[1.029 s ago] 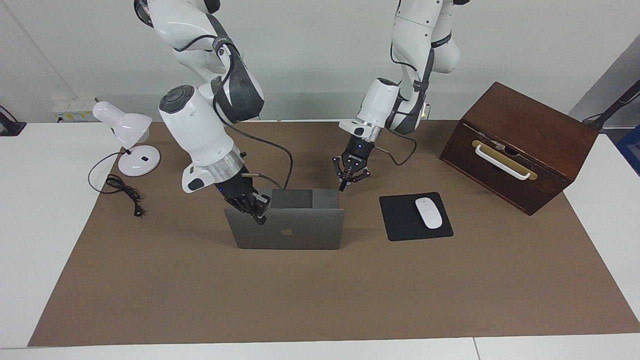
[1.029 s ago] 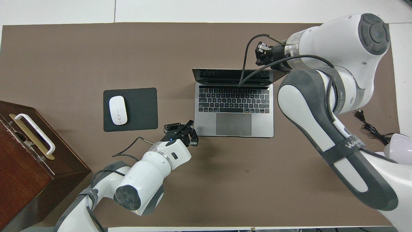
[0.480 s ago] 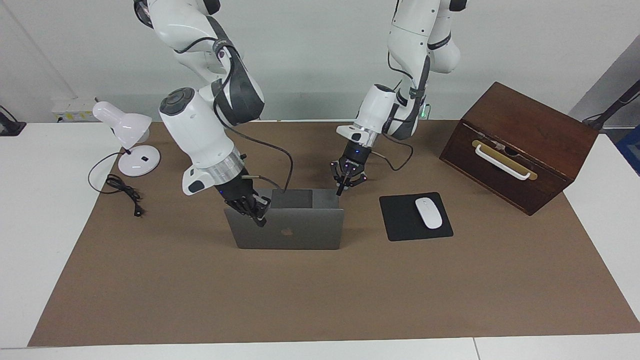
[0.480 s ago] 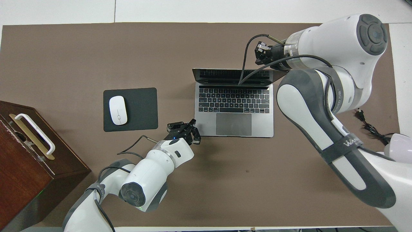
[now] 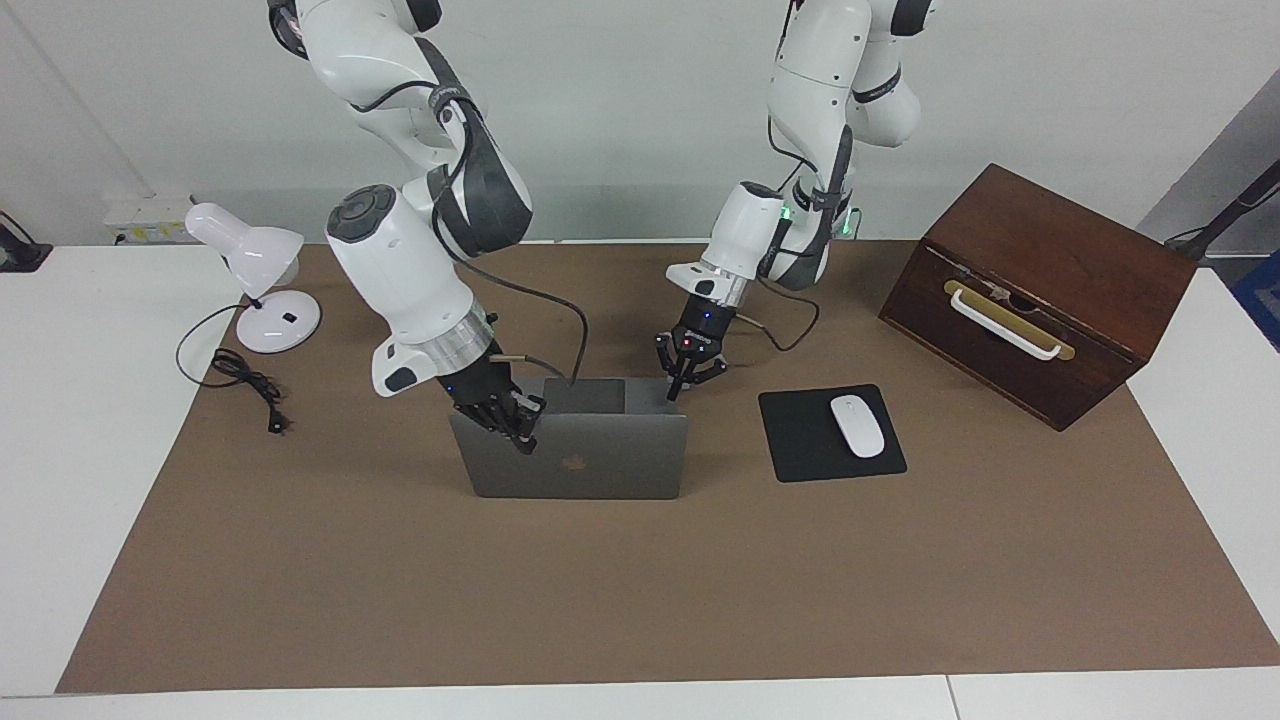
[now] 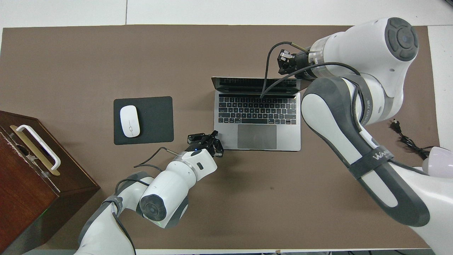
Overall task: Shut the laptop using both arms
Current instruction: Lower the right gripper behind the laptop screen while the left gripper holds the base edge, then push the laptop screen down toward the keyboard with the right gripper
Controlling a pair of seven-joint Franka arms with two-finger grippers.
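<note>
my right gripper (image 5: pixel 524 437), fingers together and holding nothing, rests against the back of the laptop (image 5: pixel 580 455) lid near its top corner toward my right arm's end of the bench (image 5: pixel 60 420). my left gripper (image 5: pixel 672 392), fingers together too and empty, hangs at the laptop's base corner nearest me, toward my left arm's end; whether it touches i cannot tell. the laptop stands open mid-bench on the brown mat (image 5: pixel 640 590), lid about upright, keyboard (image 6: pixel 257 110) facing me. beside it, toward my left arm's end, a white mouse (image 5: pixel 857 426) lies on a black mouse pad (image 5: pixel 800 440), then a wooden box (image 5: pixel 1040 290). a white lamp (image 5: pixel 250 270) sits at my right arm's end.
</note>
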